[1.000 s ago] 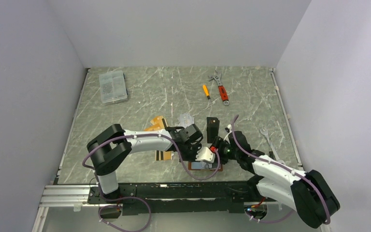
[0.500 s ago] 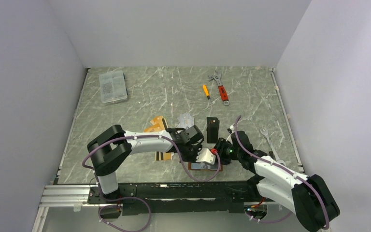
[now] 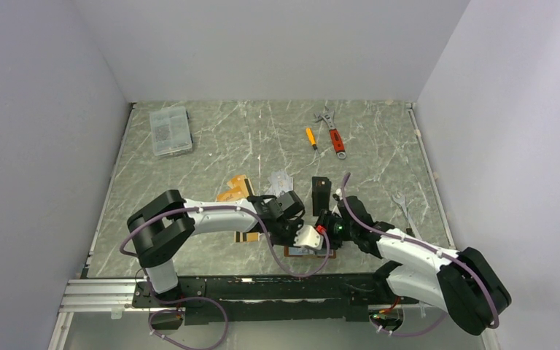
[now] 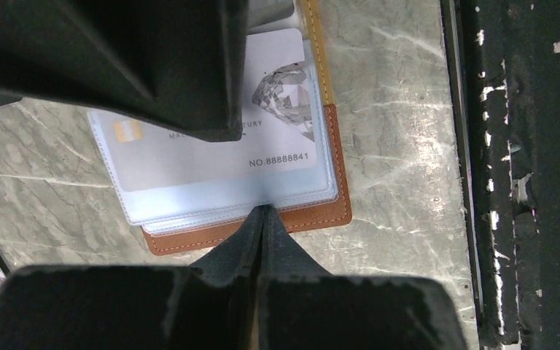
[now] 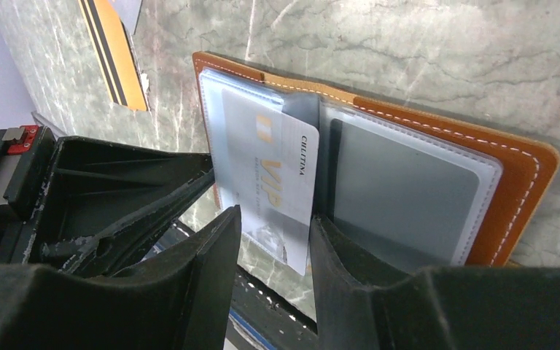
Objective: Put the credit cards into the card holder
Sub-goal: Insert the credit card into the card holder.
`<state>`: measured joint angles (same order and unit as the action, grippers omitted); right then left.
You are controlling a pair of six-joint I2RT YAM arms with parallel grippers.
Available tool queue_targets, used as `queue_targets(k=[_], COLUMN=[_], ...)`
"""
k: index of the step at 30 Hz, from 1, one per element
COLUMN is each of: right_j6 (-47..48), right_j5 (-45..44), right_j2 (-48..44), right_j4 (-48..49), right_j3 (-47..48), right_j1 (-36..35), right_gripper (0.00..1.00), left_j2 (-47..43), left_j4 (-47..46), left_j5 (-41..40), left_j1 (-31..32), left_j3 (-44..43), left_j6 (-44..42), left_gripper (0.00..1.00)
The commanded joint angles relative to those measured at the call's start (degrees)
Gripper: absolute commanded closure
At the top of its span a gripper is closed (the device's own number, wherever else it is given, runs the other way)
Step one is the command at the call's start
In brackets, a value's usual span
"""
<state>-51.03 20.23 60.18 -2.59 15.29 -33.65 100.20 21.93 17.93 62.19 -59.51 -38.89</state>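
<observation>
Halfway into one holder (image 5: pixel 525 182) — one card (image 5: pixel 281 175)

Tan card holder (image 5: pixel 526 191) lies open, silver card (image 5: pixel 277 171) partly sleeved.

The card holder (image 5: pixel 525 197) is showing grainy tan leather with pale stitching. Inside it, clear plastic sleeves (image 5: pixel 408 189) are shining glossy over a smooth silver-grey card (image 5: pixel 277 182). Under it, the table (image 5: pixel 408 44) is looking like veined grey marble. Beside it, the right gripper's fingers (image 5: pixel 153 292) are looking like matt black plastic, scuffed.
</observation>
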Motion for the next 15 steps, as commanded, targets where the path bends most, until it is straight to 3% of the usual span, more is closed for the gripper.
queue_targets(k=[1,15], right_j6=[-0.33,-0.42], right_j5=[-2.45,-4.93], right_j2=[1.07,9.23], right_j4=[0.94,2.98], right_j3=[3.27,10.46], right_j1=[-1.46,-8.62], right_gripper=[0.58,0.59], left_j2=[-1.23,-6.38], left_j4=[2.25,-0.16], left_j5=[-0.61,2.26], left_j1=[0.23,-1.31], left_j3=[2.48,6.63], left_j6=[-1.58,-7.87], left_gripper=[0.97,0.96])
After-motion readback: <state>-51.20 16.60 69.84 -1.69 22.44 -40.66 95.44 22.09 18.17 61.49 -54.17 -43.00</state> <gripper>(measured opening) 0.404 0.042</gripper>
